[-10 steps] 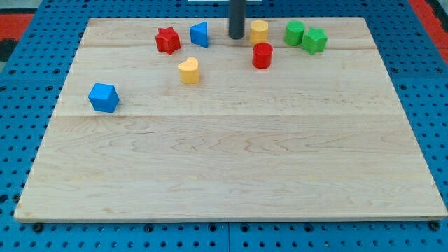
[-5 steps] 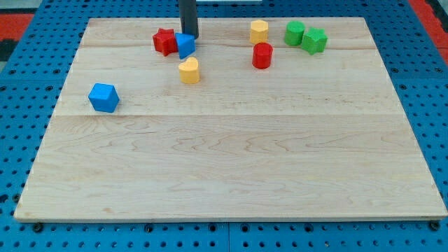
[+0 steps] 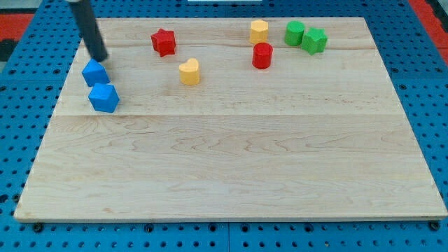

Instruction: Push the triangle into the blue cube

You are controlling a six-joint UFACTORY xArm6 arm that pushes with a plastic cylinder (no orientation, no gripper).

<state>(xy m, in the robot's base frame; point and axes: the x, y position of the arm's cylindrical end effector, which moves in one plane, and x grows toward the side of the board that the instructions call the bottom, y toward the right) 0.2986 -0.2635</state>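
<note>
While the near part of the wooden board [image 3: 231,175] lies bare toward the view's bottom, we find the blue cube [image 3: 103,97] at the view's left. The blue triangle [image 3: 94,72] sits just above it, touching or all but touching its upper edge. We carry no jaws: our arm ends in a plain rod, so nothing is pinched or held. My tip [image 3: 101,57] stands just up and to the right of the blue triangle, right at its upper right corner; we cannot tell if they touch. Farther on come the yellow heart [image 3: 188,71], the red cylinder [image 3: 262,55] and the red star [image 3: 164,41]. Nearest the view's top stand the yellow block [image 3: 259,31], the green cylinder [image 3: 294,33] and the green block [image 3: 314,40].
</note>
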